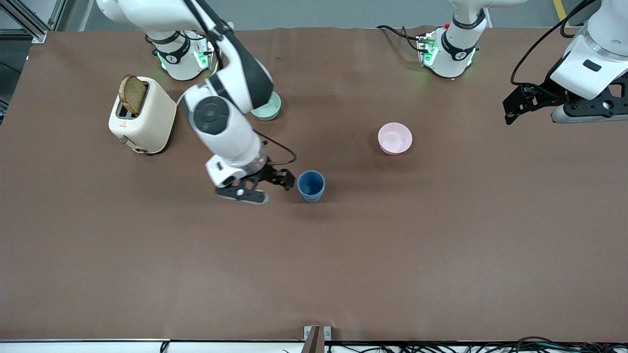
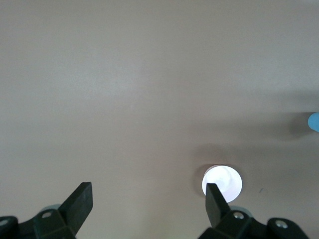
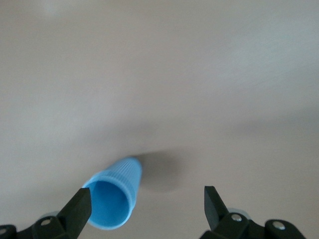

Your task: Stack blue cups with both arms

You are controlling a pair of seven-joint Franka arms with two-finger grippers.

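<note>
we see only one small matte blue plastic cup (image 1: pixel 311 185) standing upright on the brown table (image 1: pixel 441 245), a little left of the centre of the front view, open mouth up. its ribbed wall looks doubled at the rim, so we judge that the second cup may already sit nested in it, but we cannot tell for sure.

the right arm's black two-finger tool (image 1: pixel 274 182) hangs well above the table, to the side of the cup, toward the right arm's end of the table. its fingers are spread wide and hold nothing; in the right wrist view the cup (image 3: pixel 113 198) shows at one fingertip rather than between the two, so the tool is beside it, not around it. we read this placing as either a release just made or an approach not yet lined up.

the left arm's tool (image 1: pixel 515 105) waits high at the upper right of the front view, over the tabletop toward the left arm's end, its fingers likewise parted and empty. its wrist view looks down on the round pink bowl (image 2: pixel 222 181), which stands right of centre in the front view.

a cream toaster (image 1: pixel 142 121) with a slice of brown bread (image 1: pixel 132 94) in its slot sits at the upper left, and a pale green bowl (image 1: pixel 269 109) is partly hidden under the right arm.
</note>
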